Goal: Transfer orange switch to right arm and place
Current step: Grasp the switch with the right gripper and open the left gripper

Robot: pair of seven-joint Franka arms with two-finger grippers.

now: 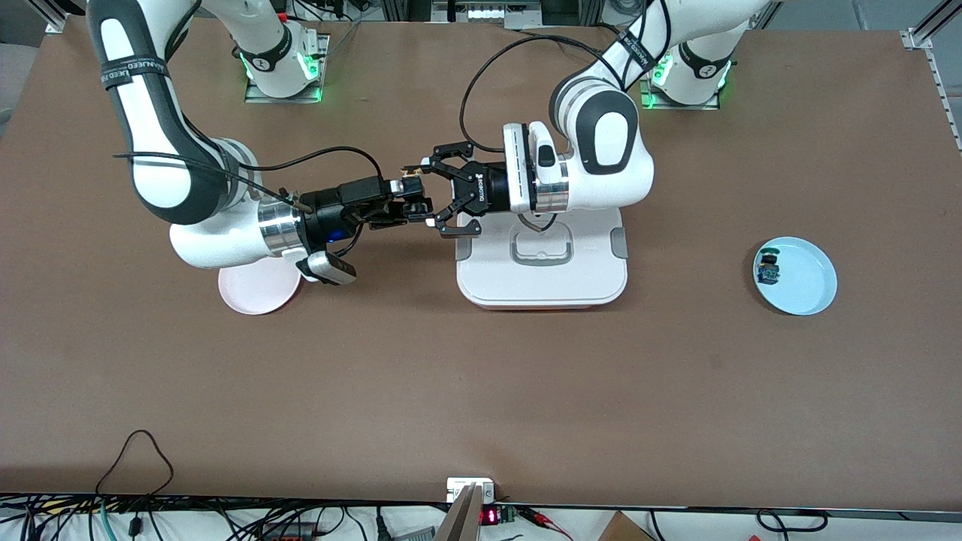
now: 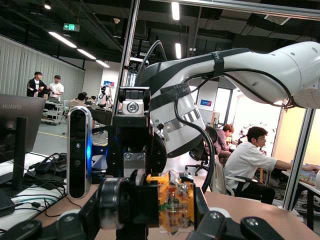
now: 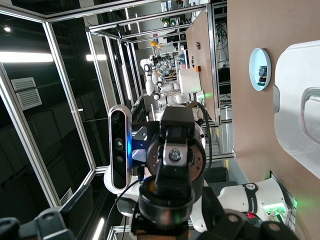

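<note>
The orange switch (image 2: 175,207), black-capped with an orange and clear contact block, hangs in the air between the two arms. My left gripper (image 1: 434,195) is shut on it. The switch lies crosswise between that gripper's fingers in the left wrist view. The right arm, with its silver wrist cylinder, reaches in from its end of the table. My right gripper (image 1: 412,201) meets the left one head-on over bare table beside the white box. It is open, its fingers standing wide on either side of the switch's black cap (image 3: 170,207). In the front view the fingers hide the switch.
A white lidded box (image 1: 541,259) sits under the left arm's wrist. A pink plate (image 1: 255,289) lies below the right arm's wrist. Toward the left arm's end, a blue plate (image 1: 800,278) holds a small blue and green switch (image 1: 768,267).
</note>
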